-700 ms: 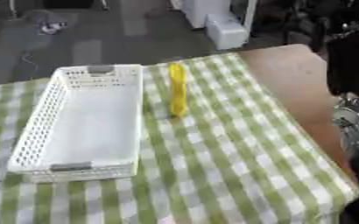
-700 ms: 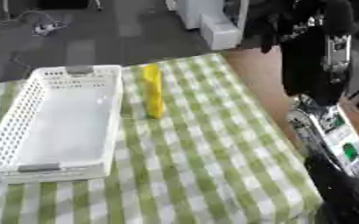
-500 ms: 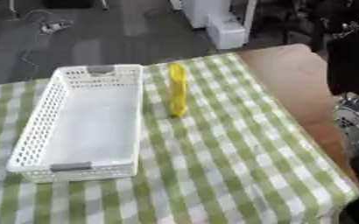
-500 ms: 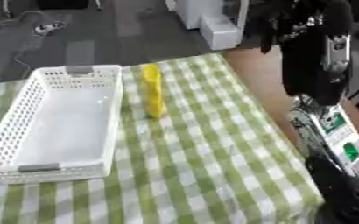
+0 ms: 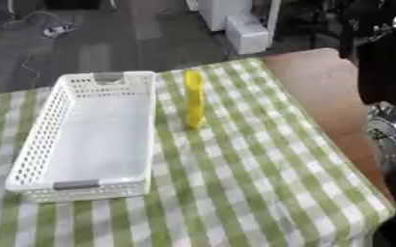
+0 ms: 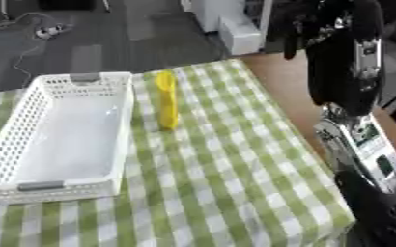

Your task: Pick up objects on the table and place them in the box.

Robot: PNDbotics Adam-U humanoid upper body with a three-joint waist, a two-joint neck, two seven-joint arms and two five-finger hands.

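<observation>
A long yellow object [image 5: 193, 98] stands upright on the green checked cloth, just right of the white perforated box [image 5: 34, 144], which holds nothing. My right arm rises along the table's right side. Its black hand [image 6: 307, 21] is held high over the bare wooden strip at the far right corner, well away from the yellow object. The hand is dark against a dark background, so its pose is unclear. My left hand shows in neither view.
The green checked cloth [image 5: 252, 183] covers the table, except for a bare wooden strip [image 5: 319, 91] along the right edge. On the floor beyond the table stand a white unit [image 5: 244, 29] and some cables [image 5: 49, 29].
</observation>
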